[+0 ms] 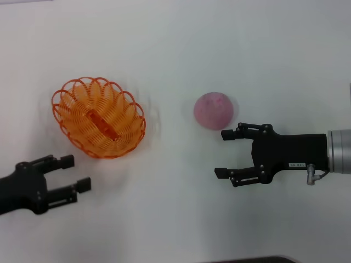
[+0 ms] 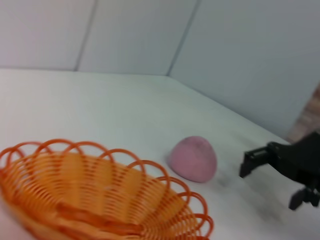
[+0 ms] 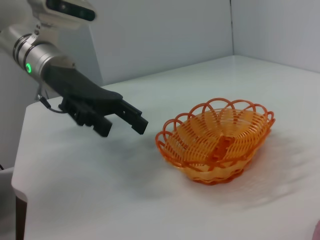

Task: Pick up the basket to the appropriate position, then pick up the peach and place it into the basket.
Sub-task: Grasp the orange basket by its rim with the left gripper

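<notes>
Cutting off at the frame edges: left arm at the lower left of the head view, right arm at the right edge, both visible only from the wrist forward. Hidden in the right wrist view: nearly all of the peach, only a pink sliver at the lower right corner. Hard to make out in the left wrist view: the near rim of the basket, which runs off the bottom of the frame.

Counted: one basket, one peach, two tools.

Basket sitting upright on the white tabletop at centre left of the head view, empty but for the flat strip along its bottom. Peach resting on the tabletop right of centre, well apart from the basket.

Left tool at the lower left, fingers spread wide, gripping nothing, just below the basket without touching it. Right tool at centre right, fingers likewise spread wide and empty, upper fingertip just beside the peach's lower right side.

Open tabletop between basket and peach, and across the whole upper part of the head view; a dark edge showing at the bottom centre.
</notes>
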Controlling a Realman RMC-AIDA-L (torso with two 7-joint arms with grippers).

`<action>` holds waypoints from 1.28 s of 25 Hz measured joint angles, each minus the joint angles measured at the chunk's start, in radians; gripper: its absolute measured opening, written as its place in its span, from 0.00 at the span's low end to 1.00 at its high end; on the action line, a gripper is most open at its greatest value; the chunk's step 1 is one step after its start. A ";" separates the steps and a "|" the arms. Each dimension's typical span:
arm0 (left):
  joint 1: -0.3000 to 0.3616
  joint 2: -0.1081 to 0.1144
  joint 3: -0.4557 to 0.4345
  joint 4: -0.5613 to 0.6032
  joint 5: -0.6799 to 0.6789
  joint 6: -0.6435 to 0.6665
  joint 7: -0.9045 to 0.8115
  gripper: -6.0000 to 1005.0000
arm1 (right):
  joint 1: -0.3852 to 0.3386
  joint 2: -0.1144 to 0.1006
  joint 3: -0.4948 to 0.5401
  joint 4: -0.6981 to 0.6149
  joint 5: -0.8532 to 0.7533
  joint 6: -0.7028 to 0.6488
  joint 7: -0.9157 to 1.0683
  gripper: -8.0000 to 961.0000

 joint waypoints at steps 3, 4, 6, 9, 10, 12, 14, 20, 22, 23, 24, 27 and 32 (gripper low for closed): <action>-0.010 0.006 -0.007 0.029 0.001 -0.012 -0.155 0.77 | 0.000 0.000 0.000 0.000 0.000 0.000 0.000 0.96; -0.014 0.009 -0.007 0.038 0.001 -0.022 -0.212 0.77 | 0.000 0.000 0.000 0.000 0.000 0.000 0.000 0.96; -0.027 0.018 -0.011 0.050 0.001 -0.046 -0.344 0.77 | 0.000 0.000 0.000 0.000 0.000 0.000 0.000 0.96; -0.049 0.031 -0.051 0.052 0.001 -0.065 -0.475 0.77 | -0.001 0.000 0.000 0.000 0.002 0.000 0.000 0.96; -0.053 0.033 -0.066 0.052 0.002 -0.072 -0.505 0.77 | -0.001 0.000 0.000 0.000 0.003 0.000 0.000 0.96; -0.057 0.039 -0.087 0.050 0.002 -0.092 -0.551 0.77 | -0.001 0.000 0.000 0.000 0.005 0.000 0.000 0.96; -0.059 0.043 -0.095 0.047 0.001 -0.105 -0.565 0.77 | -0.001 0.000 0.000 0.000 0.005 0.000 0.001 0.96; -0.097 0.051 -0.094 0.047 0.006 -0.169 -0.614 0.77 | 0.007 0.000 0.000 0.000 0.005 0.000 0.001 0.96; -0.120 0.057 -0.084 0.048 0.008 -0.203 -0.625 0.77 | 0.010 0.001 0.000 0.001 0.003 0.000 0.002 0.96; -0.134 0.061 -0.075 0.048 0.009 -0.222 -0.631 0.77 | 0.011 0.001 0.000 0.001 0.003 0.000 0.003 0.96; -0.148 0.067 -0.063 0.048 0.009 -0.244 -0.635 0.77 | 0.011 0.001 0.000 0.001 0.003 0.000 0.003 0.96; -0.190 0.079 0.003 0.046 0.015 -0.307 -0.657 0.77 | 0.012 0.001 0.000 0.002 0.004 0.000 0.003 0.96; -0.258 0.085 0.078 0.043 0.057 -0.393 -0.673 0.77 | 0.012 0.001 0.000 0.003 0.006 0.002 0.003 0.96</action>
